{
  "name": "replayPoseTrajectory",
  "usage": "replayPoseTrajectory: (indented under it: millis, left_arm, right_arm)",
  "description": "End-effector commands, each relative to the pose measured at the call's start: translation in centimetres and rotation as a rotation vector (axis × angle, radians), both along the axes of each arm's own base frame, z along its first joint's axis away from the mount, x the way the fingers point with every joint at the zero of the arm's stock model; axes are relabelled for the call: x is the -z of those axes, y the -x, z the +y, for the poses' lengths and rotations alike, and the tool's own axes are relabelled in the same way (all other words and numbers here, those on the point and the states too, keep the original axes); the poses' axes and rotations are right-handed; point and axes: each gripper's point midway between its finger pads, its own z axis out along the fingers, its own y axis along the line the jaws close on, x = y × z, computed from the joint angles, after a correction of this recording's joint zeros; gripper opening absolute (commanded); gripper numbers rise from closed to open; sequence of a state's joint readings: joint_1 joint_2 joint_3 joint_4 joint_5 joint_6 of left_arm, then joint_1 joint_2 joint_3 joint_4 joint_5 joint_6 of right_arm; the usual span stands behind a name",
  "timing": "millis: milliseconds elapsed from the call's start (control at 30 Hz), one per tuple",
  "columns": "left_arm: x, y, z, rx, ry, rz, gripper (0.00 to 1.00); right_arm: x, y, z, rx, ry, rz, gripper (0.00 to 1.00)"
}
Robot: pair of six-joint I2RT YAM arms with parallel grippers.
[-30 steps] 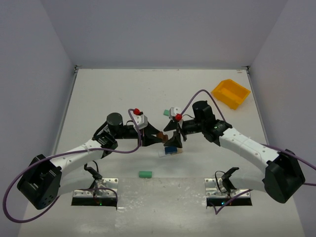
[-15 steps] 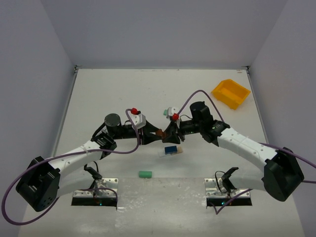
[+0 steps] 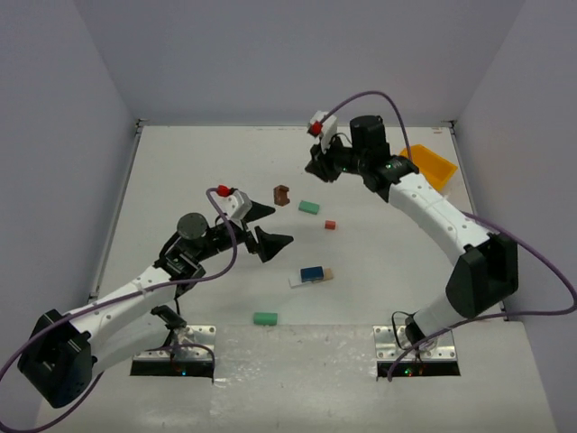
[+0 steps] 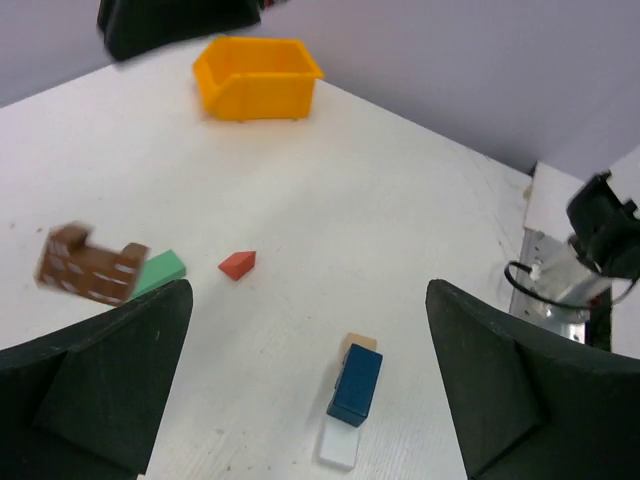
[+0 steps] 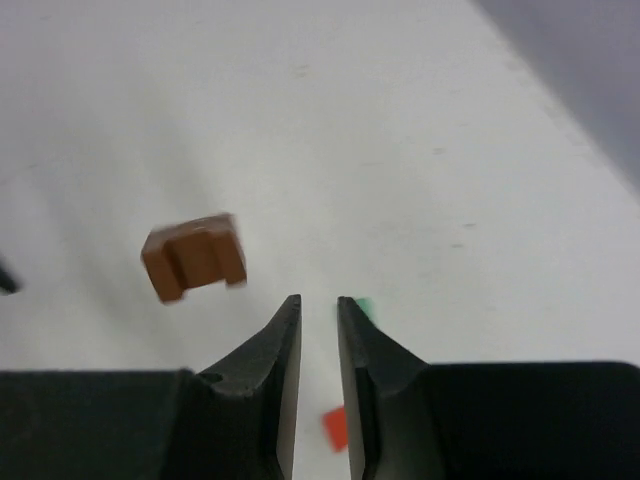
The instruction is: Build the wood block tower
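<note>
A blue block (image 3: 314, 272) lies on a pale flat plank (image 3: 300, 281) at mid-table; the left wrist view shows the block (image 4: 355, 385) and plank (image 4: 339, 446) between my wide-open fingers. My left gripper (image 3: 279, 224) (image 4: 308, 292) is open and empty. Beyond it are a brown notched block (image 3: 282, 194) (image 4: 90, 266) (image 5: 195, 257), blurred in both wrist views, a green block (image 3: 309, 207) (image 4: 157, 272) and a small red piece (image 3: 330, 225) (image 4: 238, 264). My right gripper (image 3: 316, 166) (image 5: 318, 302) is raised at the back, its jaws a thin gap apart, holding nothing.
A yellow plastic bin (image 3: 424, 168) (image 4: 258, 75) stands at the back right, just behind the right arm. Another green block (image 3: 265, 318) lies near the front edge, between the two arm bases. Walls close the table on three sides.
The two grippers, close together over the plank before, pulled apart. The left opened and released the brown block; the right closed and swung up and back. The brown block is in mid-air; green and red pieces now lie scattered.
</note>
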State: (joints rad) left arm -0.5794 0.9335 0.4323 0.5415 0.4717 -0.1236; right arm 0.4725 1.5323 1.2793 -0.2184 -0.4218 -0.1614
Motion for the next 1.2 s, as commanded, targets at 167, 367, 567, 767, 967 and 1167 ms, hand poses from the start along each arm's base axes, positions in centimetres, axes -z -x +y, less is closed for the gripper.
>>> replayPoseTrajectory:
  millis: [167,367,567,767,967,1167]
  left_arm:
    - [0.6,-5.0,7.5,-0.598,0.052,0.288,1.0]
    - [0.6,-4.6,8.5,-0.636,0.082,0.293,1.0]
    - [-0.5,-6.8,9.0,-0.742,0.121,0.319,1.0]
    - [0.4,-10.3,10.2,-0.945,0.105,0.435,1.0]
    - [3.5,-15.7,11.9,-1.098,0.113,0.643,1.0]
    - [5.8,-21.7,13.0,-1.219,0.105,0.821,1.0]
  right_arm:
    - [-1.3,-1.3,-2.1,-0.23,0.279,-0.183,0.2]
    - [2.9,1.3,-4.4,-0.221,0.362,-0.108,0.17]
    - [4.9,2.4,-4.7,-0.187,0.323,-0.1,0.18]
    - [5.8,2.4,-5.2,-0.104,0.29,-0.057,0.2]
    - [4.5,0.2,-7.6,0.121,0.183,-0.007,0.53]
    - [5.3,-1.5,-11.0,0.276,0.15,0.058,0.99]
